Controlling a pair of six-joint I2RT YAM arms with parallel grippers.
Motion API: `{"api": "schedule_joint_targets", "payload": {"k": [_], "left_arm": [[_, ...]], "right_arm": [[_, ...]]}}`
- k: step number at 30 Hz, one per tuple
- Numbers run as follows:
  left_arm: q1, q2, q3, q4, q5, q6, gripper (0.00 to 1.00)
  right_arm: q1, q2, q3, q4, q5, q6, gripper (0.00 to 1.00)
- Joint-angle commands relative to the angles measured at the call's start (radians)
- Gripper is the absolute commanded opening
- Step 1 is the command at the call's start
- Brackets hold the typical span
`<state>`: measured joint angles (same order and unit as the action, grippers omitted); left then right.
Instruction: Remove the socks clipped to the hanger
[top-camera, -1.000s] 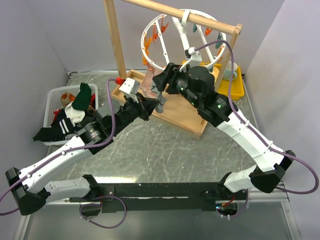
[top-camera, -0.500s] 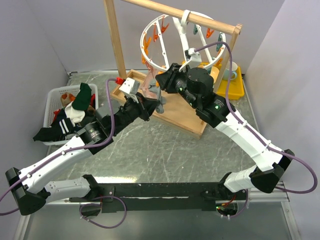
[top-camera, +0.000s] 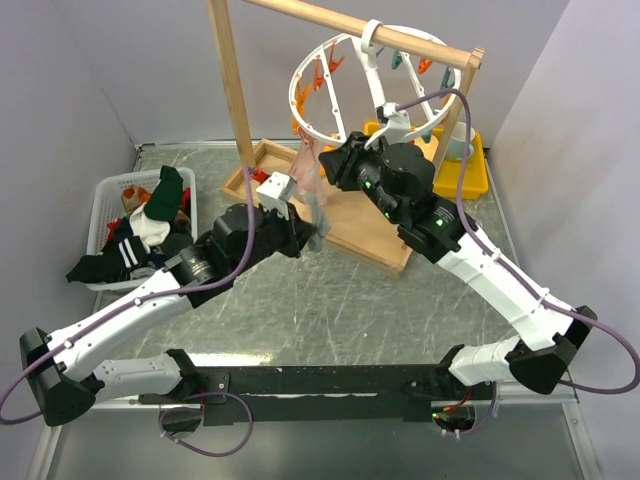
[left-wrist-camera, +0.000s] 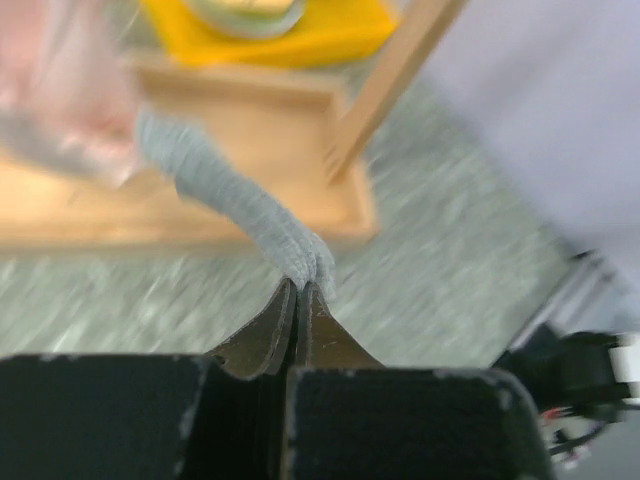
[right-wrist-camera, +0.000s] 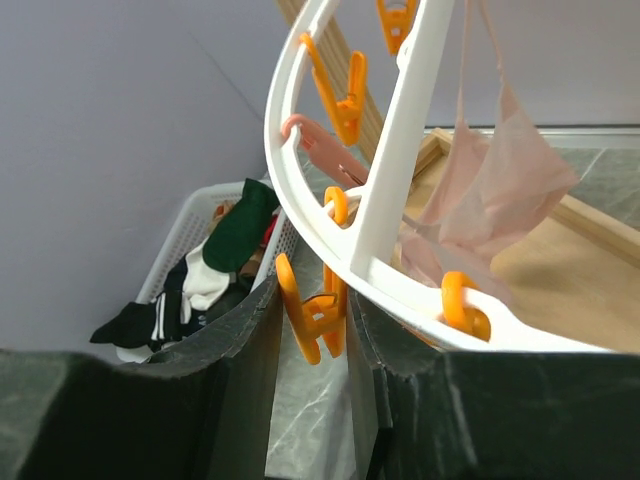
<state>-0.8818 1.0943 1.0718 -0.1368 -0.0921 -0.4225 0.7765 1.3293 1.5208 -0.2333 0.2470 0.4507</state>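
- Left hand (left-wrist-camera: 300, 287) is pinched tight on the tip of a grey sock (left-wrist-camera: 225, 195), hanging loose above the surface (top-camera: 300, 300).
- To its left, loose socks (top-camera: 150, 215) are heaped in a white basket (top-camera: 108, 190).
- Right hand (right-wrist-camera: 312, 302) is squeezed onto an orange clothespin (right-wrist-camera: 312, 322) under the hanger (right-wrist-camera: 395, 190).
- A pale pink sock (right-wrist-camera: 500, 180) dangles beyond.

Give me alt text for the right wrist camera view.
The right gripper pinches an orange plastic clothespin hanging from the round white plastic hanger. A pale pink sock hangs behind; a white mesh basket of socks sits left.
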Motion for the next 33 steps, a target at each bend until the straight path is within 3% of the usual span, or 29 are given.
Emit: {"api": "schedule_joint_targets", "payload": {"k": [1, 2, 5, 8, 14, 23, 30, 33], "left_arm": [[-0.005, 0.018, 0.046, -0.228, -0.174, 0.021, 0.01], [-0.002, 0.018, 0.06, -0.292, -0.264, 0.021, 0.01], [0.049, 0.015, 0.115, -0.389, -0.357, 0.027, 0.01], [0.16, -0.004, 0.149, -0.415, -0.37, 0.039, 0.01], [0.388, -0.022, 0.143, -0.377, -0.33, 0.064, 0.01], [0.682, 0.036, 0.169, -0.307, -0.242, 0.093, 0.01], [0.952, 0.159, 0.235, -0.274, -0.144, 0.096, 0.01], [1.009, 0.252, 0.29, -0.297, -0.086, 0.08, 0.01]], "right_arm": [[-0.002, -0.084, -0.04, 0.074, 0.051, -0.026, 0.3], [0.0, -0.09, -0.056, 0.072, 0.048, -0.027, 0.42], [-0.002, -0.119, -0.08, 0.046, 0.04, -0.027, 0.73], [0.0, -0.171, -0.125, 0.02, 0.031, -0.026, 0.81], [0.0, -0.402, -0.302, 0.002, 0.035, -0.02, 0.82], [-0.003, -0.671, -0.526, -0.147, 0.162, -0.089, 0.88], [-0.005, -0.8, -0.663, -0.239, 0.153, -0.043, 0.88], [-0.005, -0.821, -0.682, -0.255, 0.135, -0.024, 0.88]]}}
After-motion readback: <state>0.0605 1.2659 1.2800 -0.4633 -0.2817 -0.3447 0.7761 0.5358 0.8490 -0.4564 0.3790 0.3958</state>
